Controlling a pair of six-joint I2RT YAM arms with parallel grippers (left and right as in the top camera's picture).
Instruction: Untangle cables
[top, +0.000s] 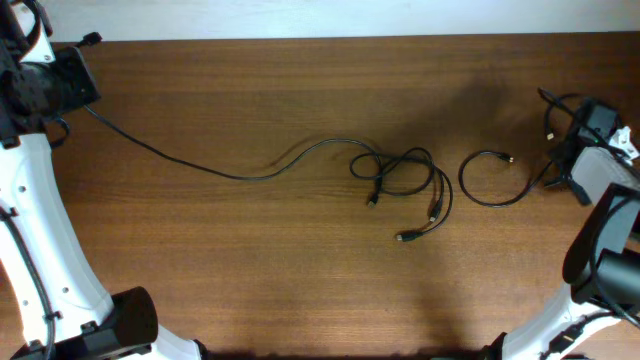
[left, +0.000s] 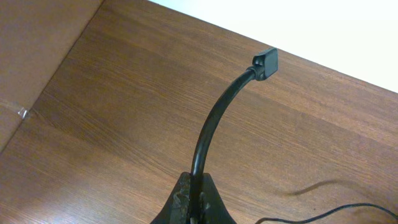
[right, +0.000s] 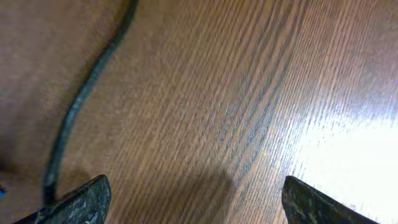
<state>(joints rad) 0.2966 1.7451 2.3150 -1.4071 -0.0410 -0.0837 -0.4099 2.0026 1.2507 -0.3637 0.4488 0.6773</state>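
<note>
Left gripper (left: 194, 202) clenching one end of the long cable (top: 230, 172) at far left; cable trailing rightward into the knot (top: 405, 180) at centre. Right gripper (right: 196, 196) gaping, empty, sitting nearer the knot.

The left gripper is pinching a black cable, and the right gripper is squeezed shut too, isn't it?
Not quite. The left gripper does pinch a black cable, but the right gripper is open, not shut. The right wrist view shows its fingers spread wide apart with bare table between them.
</note>
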